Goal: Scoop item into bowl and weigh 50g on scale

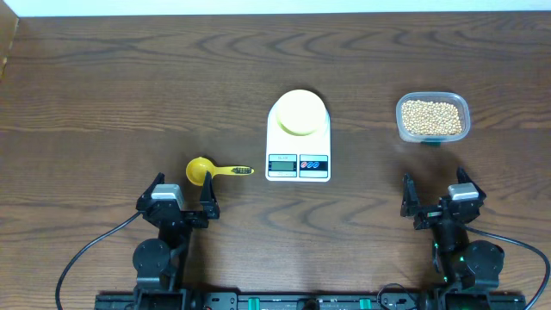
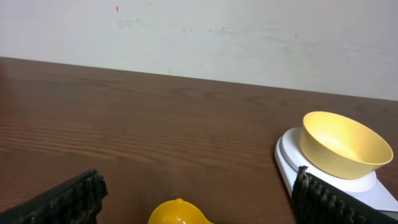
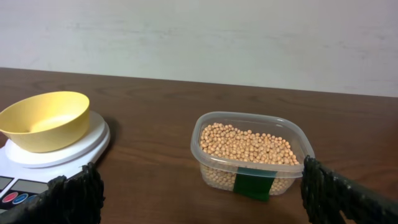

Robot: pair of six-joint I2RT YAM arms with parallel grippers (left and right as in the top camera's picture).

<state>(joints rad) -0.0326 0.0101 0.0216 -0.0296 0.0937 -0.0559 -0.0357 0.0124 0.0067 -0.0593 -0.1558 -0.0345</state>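
The tan beans (image 1: 432, 118) fill a clear plastic tub (image 1: 433, 100) at the right; they also show in the right wrist view (image 3: 247, 144). The pale-yellow bowl (image 1: 299, 112) sits empty on the white scale (image 1: 298, 160) at the centre; the bowl shows in both wrist views (image 2: 342, 144) (image 3: 46, 119). A bright yellow scoop (image 1: 213, 170) lies left of the scale. My left gripper (image 1: 182, 196) is open and empty just in front of the scoop (image 2: 180, 213). My right gripper (image 1: 439, 195) is open and empty, in front of the tub (image 3: 252, 177).
The dark wooden table (image 1: 129, 95) reaches to a pale wall at the back. A green label (image 3: 255, 182) is on the tub's near wall. The scale's display and two buttons (image 1: 298, 163) face the front edge. Cables run from both grippers.
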